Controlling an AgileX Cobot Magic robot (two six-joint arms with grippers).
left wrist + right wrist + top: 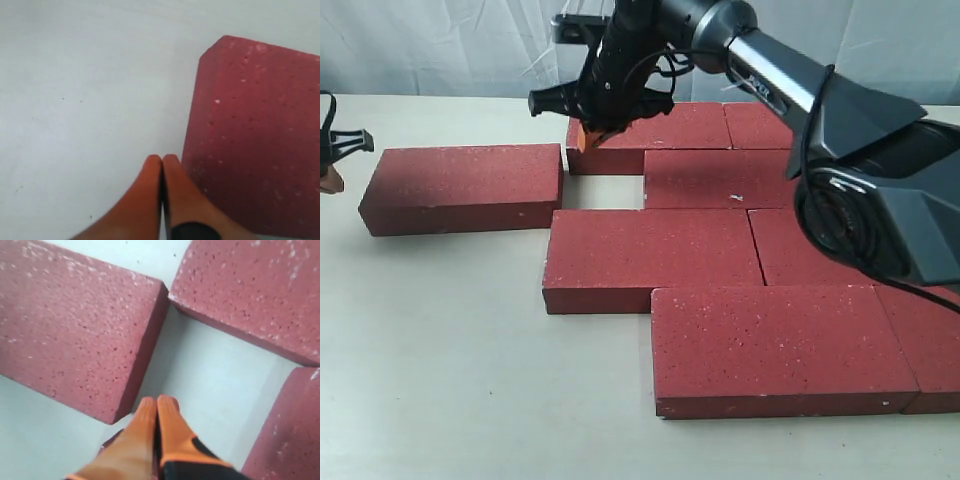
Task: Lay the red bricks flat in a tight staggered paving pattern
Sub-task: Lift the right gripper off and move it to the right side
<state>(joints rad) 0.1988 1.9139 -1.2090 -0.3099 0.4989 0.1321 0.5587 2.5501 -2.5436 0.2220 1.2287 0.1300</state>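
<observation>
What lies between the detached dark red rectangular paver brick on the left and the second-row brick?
Only bare white table, shown in the exterior view; the shut right tool hovers nearby.

Staggered paving on an off-white table (pixel 440 380): red bricks (pixel 720 178) are laid flat on its surface, with a cluster packed from the centre out to 3 o'clock. The front brick (pixel 780 345), at 5 o'clock, is offset from the middle brick (pixel 650 258) behind it, their long edges touching. The far brick (pixel 650 135) is set at 12 o'clock. A detached brick (pixel 460 185) is placed at 9 o'clock, its 3 o'clock end just beside the far brick. A small patch of bare table is enclosed between these last three bricks.
</observation>
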